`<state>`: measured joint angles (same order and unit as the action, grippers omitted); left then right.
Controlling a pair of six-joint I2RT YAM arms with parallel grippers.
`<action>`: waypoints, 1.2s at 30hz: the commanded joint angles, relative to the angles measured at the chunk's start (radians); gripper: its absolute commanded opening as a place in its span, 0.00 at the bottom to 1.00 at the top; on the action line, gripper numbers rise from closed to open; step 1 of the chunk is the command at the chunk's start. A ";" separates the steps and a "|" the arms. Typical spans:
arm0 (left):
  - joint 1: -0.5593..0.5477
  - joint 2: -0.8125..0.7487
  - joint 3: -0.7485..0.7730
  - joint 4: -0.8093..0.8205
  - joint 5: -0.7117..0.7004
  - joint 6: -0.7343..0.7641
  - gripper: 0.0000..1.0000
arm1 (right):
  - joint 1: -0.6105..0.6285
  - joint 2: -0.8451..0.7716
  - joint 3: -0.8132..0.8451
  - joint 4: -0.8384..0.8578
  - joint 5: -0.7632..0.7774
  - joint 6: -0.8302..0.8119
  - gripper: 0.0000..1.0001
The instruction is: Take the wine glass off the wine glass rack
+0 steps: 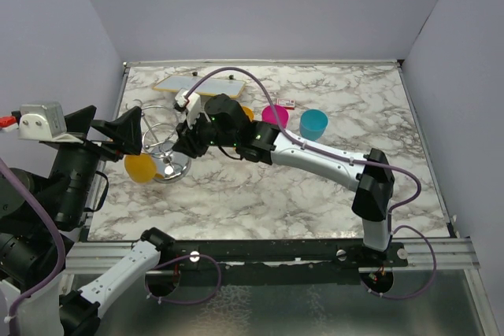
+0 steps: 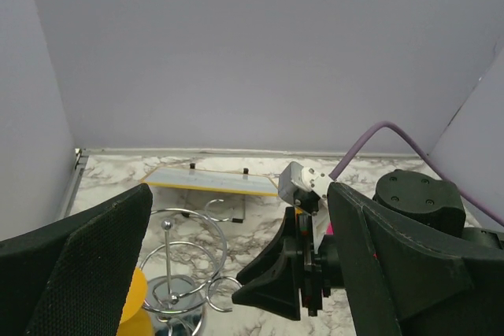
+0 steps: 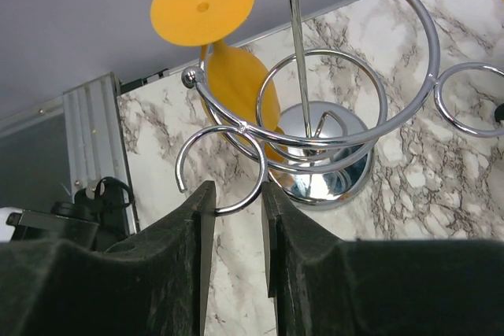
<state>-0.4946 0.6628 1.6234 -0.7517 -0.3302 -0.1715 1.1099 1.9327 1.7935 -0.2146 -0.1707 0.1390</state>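
The orange wine glass (image 3: pixel 236 92) hangs upside down on the wine glass rack (image 3: pixel 323 179), its round foot on top and its bowl beside the chrome base. In the top view the wine glass (image 1: pixel 140 168) is at the left side of the wine glass rack (image 1: pixel 167 164). My right gripper (image 3: pixel 236 194) has its two pads against a small wire ring (image 3: pixel 224 171) at the rack's right side, away from the glass. The right gripper (image 1: pixel 183 143) reaches in from the right. My left gripper (image 2: pixel 240 194) stands wide open above the rack (image 2: pixel 177 297), holding nothing.
A flat rectangular board (image 1: pixel 201 84) lies at the back left. A pink cup (image 1: pixel 275 116) and a teal cup (image 1: pixel 313 123) stand behind the right arm, with a small card (image 1: pixel 285 103) near them. A metal rail (image 3: pixel 90 139) runs along the table's left edge.
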 commanded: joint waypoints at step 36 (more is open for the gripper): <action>0.001 0.040 -0.019 0.002 0.006 -0.023 0.96 | -0.270 0.197 0.282 -0.146 -0.737 -0.412 0.28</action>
<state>-0.4946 0.6857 1.6169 -0.7525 -0.3298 -0.1864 0.8589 2.0975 2.0357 -0.3500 -0.8047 -0.2043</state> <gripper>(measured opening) 0.956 0.280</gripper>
